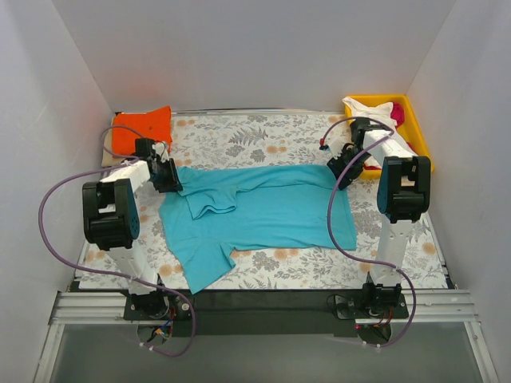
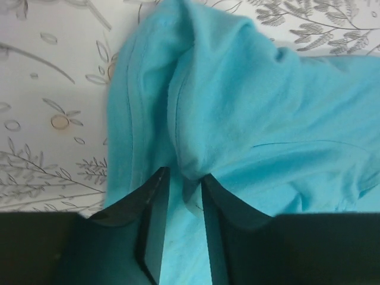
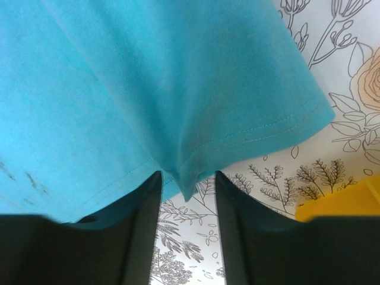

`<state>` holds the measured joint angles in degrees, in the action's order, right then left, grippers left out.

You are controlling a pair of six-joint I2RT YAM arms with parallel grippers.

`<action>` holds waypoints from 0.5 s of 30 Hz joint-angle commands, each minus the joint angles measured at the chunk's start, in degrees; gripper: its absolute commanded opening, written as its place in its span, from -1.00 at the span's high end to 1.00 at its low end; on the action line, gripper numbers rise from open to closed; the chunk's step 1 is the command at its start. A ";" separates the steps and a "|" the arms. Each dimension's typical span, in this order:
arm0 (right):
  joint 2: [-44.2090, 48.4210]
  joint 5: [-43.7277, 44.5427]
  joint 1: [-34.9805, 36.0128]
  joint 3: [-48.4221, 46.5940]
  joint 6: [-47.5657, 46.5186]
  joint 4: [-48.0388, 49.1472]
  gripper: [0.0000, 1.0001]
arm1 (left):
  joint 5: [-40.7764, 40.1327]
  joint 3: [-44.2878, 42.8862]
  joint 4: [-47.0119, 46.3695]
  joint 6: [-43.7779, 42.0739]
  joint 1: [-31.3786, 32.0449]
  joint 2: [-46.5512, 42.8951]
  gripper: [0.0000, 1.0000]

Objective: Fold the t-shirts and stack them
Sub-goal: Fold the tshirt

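A teal-blue t-shirt (image 1: pixel 263 211) lies spread on the floral table cloth (image 1: pixel 255 136), its top edge folded down over the middle and one sleeve pointing toward the near left. My left gripper (image 1: pixel 166 177) sits at the shirt's far left corner. Its jaws stand slightly apart, with a bunched ridge of teal cloth (image 2: pixel 237 95) at the left gripper's tips (image 2: pixel 184 175). My right gripper (image 1: pixel 343 177) is at the far right corner. In the right wrist view the right gripper (image 3: pixel 187 175) is open, and the hemmed corner (image 3: pixel 190 184) droops loose between its tips. An orange t-shirt (image 1: pixel 142 130) lies folded at the far left.
A yellow tray (image 1: pixel 415 128) at the far right holds a white t-shirt (image 1: pixel 369 108) and a magenta one (image 1: pixel 397 116). White walls close in the table on three sides. The arm bases and a black rail run along the near edge.
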<state>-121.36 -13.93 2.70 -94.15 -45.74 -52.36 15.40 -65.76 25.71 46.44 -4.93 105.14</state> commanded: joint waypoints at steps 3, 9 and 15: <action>3.85 -3.72 0.03 -6.55 0.47 -1.25 0.08 | 2.00 -3.50 -0.84 -4.86 -0.26 -6.61 0.32; 1.83 -6.90 0.55 -13.86 5.21 -1.96 0.20 | 0.34 -7.01 -3.04 -6.80 0.09 -6.45 0.22; -4.22 -5.84 1.78 -17.82 7.59 -1.61 0.48 | -1.07 -11.23 -3.92 -6.97 0.27 1.63 0.17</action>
<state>-122.23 -18.46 3.57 -110.13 -40.49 -53.41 15.51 -75.18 22.15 40.64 -4.86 103.72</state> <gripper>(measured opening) 0.282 0.413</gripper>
